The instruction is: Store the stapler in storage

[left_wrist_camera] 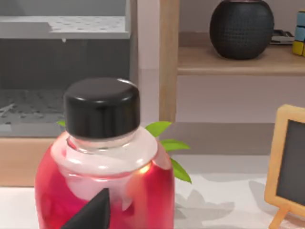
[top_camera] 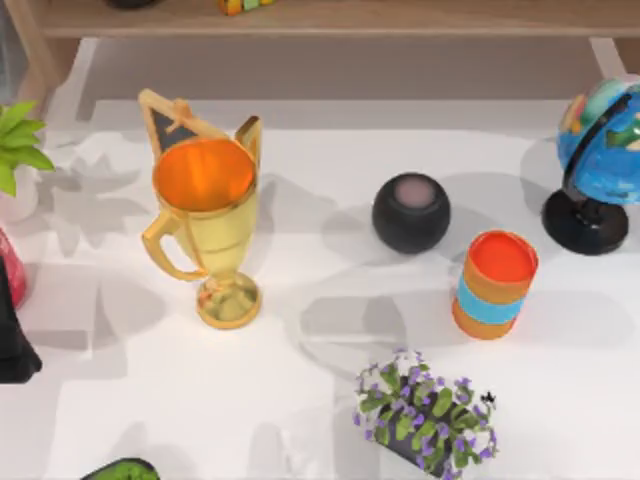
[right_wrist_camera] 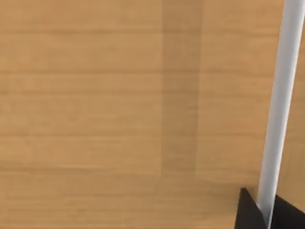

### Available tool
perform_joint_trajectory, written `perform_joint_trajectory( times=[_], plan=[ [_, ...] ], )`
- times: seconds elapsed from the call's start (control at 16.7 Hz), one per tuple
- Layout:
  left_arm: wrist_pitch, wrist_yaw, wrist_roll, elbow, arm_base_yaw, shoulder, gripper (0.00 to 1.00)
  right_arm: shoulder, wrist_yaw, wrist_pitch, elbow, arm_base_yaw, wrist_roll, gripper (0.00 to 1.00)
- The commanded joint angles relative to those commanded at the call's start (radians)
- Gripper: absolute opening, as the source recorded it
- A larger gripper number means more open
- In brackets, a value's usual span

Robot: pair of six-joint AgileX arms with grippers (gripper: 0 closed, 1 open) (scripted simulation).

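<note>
The stapler is out of view. A wooden shelf (top_camera: pixel 330 18) runs along the back of the table, and it appears again in the left wrist view as the shelf (left_wrist_camera: pixel 228 59) with a round black vase (left_wrist_camera: pixel 241 27) on it. My left arm (top_camera: pixel 12 340) sits at the table's left edge. My left gripper (left_wrist_camera: pixel 93 213) is close in front of a red bottle (left_wrist_camera: pixel 102 186) with a black cap. My right gripper (right_wrist_camera: pixel 267 214) faces a plain wooden surface (right_wrist_camera: pixel 119 114), with a white bar (right_wrist_camera: pixel 281 105) running past it.
On the table stand a gold trophy (top_camera: pixel 205 225), a small chalkboard (top_camera: pixel 175 125) behind it, a black round speaker (top_camera: pixel 411 212), an orange and blue can (top_camera: pixel 494 285), a globe (top_camera: pixel 600 160), a purple flower pot (top_camera: pixel 425 415) and a green plant (top_camera: pixel 15 150). A grey perforated rack (left_wrist_camera: pixel 62 57) stands left of the shelf.
</note>
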Motion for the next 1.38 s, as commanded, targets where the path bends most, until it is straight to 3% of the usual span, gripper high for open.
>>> perform_joint_trajectory(
  times=[0.48, 0.84, 1.38],
  plan=[
    [0.000, 0.000, 0.000, 0.000, 0.000, 0.000, 1.00, 0.079, 0.114, -0.135, 0.213, 0.112, -0.002, 0.00],
    [0.000, 0.000, 0.000, 0.000, 0.000, 0.000, 1.00, 0.089, 0.121, -0.148, 0.230, 0.116, -0.001, 0.00],
    [0.000, 0.000, 0.000, 0.000, 0.000, 0.000, 1.00, 0.183, 0.202, -0.284, 0.462, 0.194, -0.001, 0.00]
  ],
)
